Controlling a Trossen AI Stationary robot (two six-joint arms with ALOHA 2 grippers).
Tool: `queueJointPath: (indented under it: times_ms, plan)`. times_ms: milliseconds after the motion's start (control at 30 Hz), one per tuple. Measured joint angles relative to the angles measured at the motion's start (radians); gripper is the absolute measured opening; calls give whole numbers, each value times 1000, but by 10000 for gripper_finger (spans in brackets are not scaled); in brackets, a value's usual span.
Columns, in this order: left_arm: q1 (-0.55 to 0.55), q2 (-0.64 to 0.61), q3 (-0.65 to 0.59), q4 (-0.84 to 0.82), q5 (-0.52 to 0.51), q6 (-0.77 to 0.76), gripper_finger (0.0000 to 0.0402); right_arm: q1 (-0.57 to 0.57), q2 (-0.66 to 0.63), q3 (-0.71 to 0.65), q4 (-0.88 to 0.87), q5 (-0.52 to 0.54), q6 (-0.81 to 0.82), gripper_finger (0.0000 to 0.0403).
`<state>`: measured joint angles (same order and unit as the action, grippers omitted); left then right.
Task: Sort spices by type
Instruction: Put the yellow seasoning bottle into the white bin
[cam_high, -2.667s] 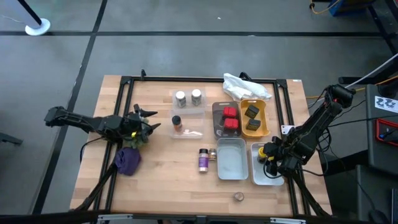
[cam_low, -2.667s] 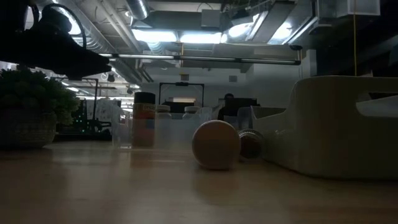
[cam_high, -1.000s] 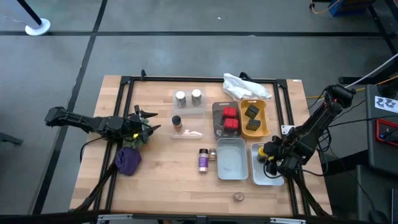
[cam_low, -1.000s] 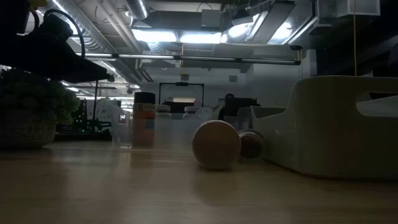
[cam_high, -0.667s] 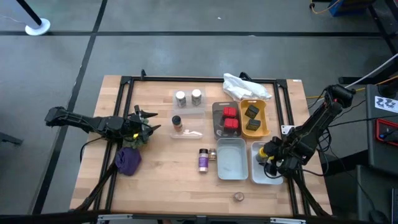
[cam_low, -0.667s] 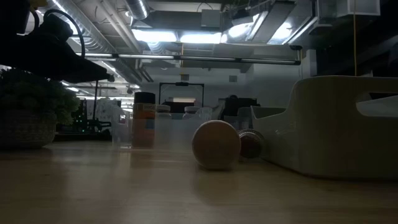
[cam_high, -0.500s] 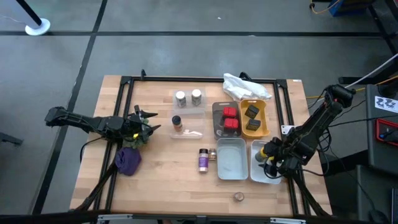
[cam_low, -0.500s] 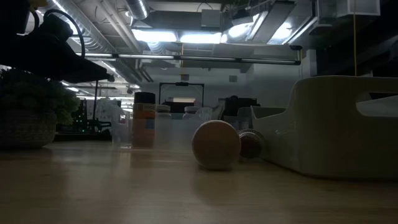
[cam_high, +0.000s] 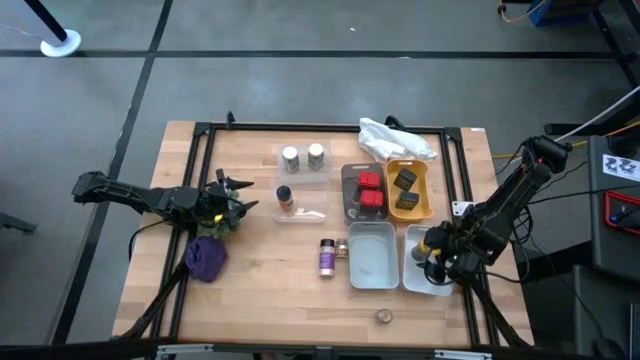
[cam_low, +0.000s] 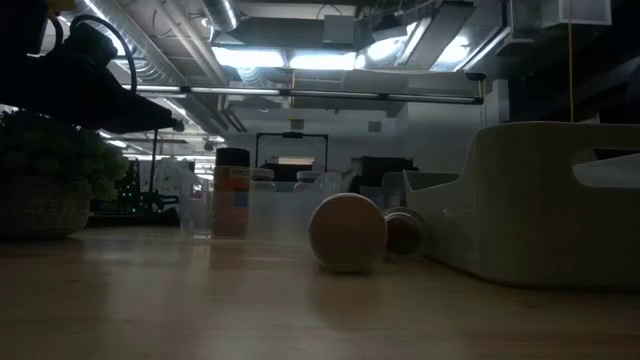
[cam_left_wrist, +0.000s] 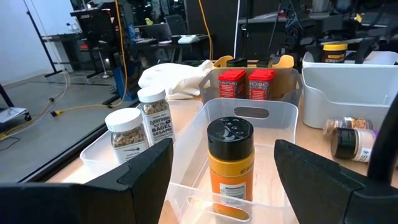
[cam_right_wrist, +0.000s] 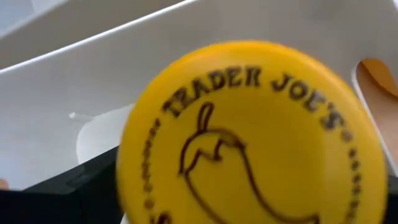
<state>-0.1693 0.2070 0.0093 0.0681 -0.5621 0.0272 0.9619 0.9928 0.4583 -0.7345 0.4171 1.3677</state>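
Observation:
My right gripper (cam_high: 435, 262) hangs slanting down over the right-hand white bin (cam_high: 418, 283). A jar's yellow lid (cam_right_wrist: 249, 137) fills its wrist view. My left gripper (cam_high: 240, 197) stands open and level at the table's left, pointing at a dark-capped orange jar (cam_left_wrist: 230, 165) that stands in a clear bin (cam_high: 297, 210). Two silver-capped jars (cam_high: 303, 157) stand in another clear bin. Red tins (cam_high: 371, 190) and dark tins (cam_high: 405, 188) sit in their trays. A purple-labelled jar (cam_high: 327, 256) lies on the table, and a small round tin (cam_high: 384, 316) lies near the front edge.
A second white bin (cam_high: 372, 255) stands left of the first. A purple cloth lump (cam_high: 206, 258) lies just near of my left gripper. A white plastic bag (cam_high: 395, 138) lies at the far side. Bare wood lies along the near edge around the round tin.
My right wrist has rolled slightly where it hangs over the right-hand white bin. The yellow lid shows less from above than a second ago. Nothing else on the table has moved.

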Motion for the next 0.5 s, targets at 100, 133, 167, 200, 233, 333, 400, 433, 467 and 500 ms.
queueJointPath:
  times_ms: [100, 133, 167, 200, 233, 333, 400, 433, 467, 500]
  plan:
    - [0, 0, 0, 0, 0, -2, 265, 0, -1, 0, -19, 2, 34, 390]
    - [0, 0, 0, 0, 0, -3, 265, 0, -1, 0, -22, 6, 41, 390]
    - [0, 0, 0, 0, 0, 0, 265, 0, -1, 1, -28, 9, 43, 390]
    - [0, 0, 0, 0, 0, 1, 265, 0, -1, 1, -32, 9, 44, 390]
    - [0, 0, 0, 0, 0, 0, 265, 0, -1, 1, -33, 9, 44, 390]
    - [0, 0, 0, 0, 0, -2, 265, 0, -1, 1, -34, 23, 43, 390]
    - [0, 0, 0, 0, 0, 0, 265, 0, -1, 1, -41, 37, 43, 390]
    - [0, 0, 0, 0, 0, -2, 265, 0, -1, 1, -45, 44, 43, 390]
    - [0, 0, 0, 0, 0, -3, 265, 0, -1, 1, -48, 52, 43, 390]
    - [0, 0, 0, 0, 0, -3, 265, 0, -1, 1, -50, 60, 43, 390]
